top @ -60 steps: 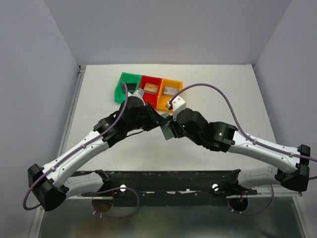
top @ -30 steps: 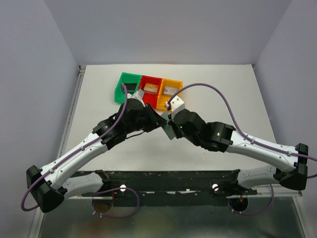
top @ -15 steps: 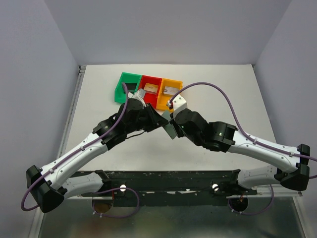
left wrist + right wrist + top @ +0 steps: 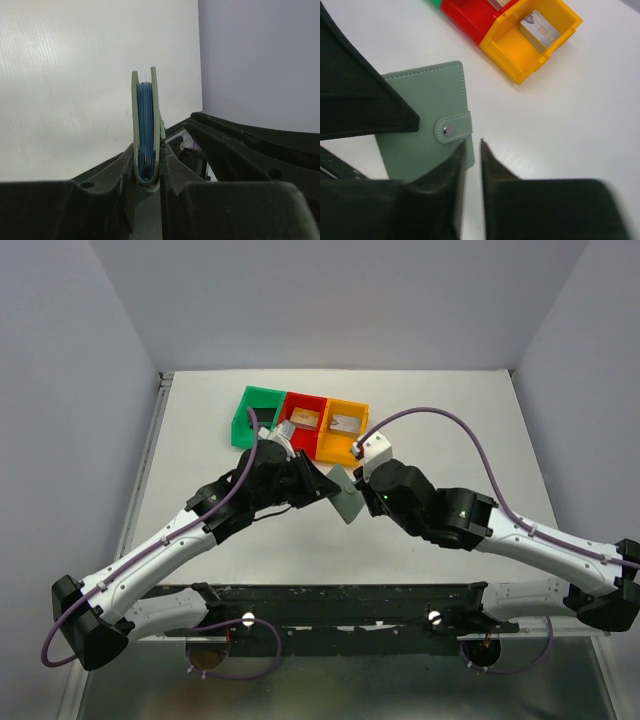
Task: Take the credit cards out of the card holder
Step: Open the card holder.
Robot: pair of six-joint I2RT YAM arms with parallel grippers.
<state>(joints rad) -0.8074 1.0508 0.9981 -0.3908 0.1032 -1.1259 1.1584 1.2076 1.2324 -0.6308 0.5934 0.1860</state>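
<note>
No text is legible; the card (image 4: 540, 31) print seems blurred.

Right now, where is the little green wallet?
In the top view the card holder is mid-table, just in front of the orange bin, held on edge in the left pincer.

Green wallet (image 4: 427, 117) closed, snap tab (image 4: 452, 129) fastened over its edge, above a white counter (image 4: 560, 125). Right claw (image 4: 472, 150) just beside the wallet's lower corner, fingers (image 4: 492, 170) parted by a narrow slit. Yellow bin (image 4: 520, 47) farther back holding a silvery card (image 4: 541, 31), red bin (image 4: 470, 17) touching its side.
</note>
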